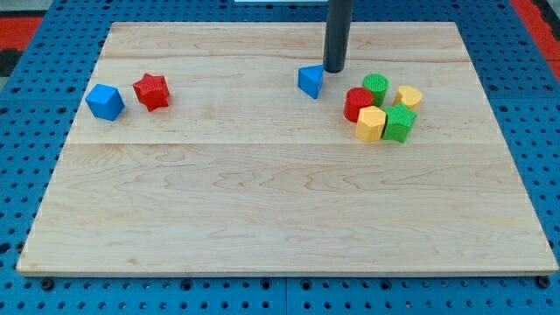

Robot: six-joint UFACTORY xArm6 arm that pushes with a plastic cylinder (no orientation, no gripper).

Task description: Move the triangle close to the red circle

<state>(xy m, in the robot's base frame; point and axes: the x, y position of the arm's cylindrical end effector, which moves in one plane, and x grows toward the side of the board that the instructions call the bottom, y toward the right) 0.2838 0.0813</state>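
A blue triangle (pixel 310 81) lies on the wooden board near the view's top centre. The red circle (pixel 357 103) sits to its right and a little lower, at the left of a cluster of blocks. My tip (pixel 334 69) is the lower end of a dark rod that comes down from the view's top. It stands just to the upper right of the triangle, touching or nearly touching its right corner, and between the triangle and the cluster.
The cluster also holds a green circle (pixel 375 86), a yellow block (pixel 408 96), a yellow hexagon (pixel 370 124) and a green block (pixel 400 123). At the view's left are a blue cube-like block (pixel 105 101) and a red star (pixel 151 91). The board (pixel 280 210) lies on blue pegboard.
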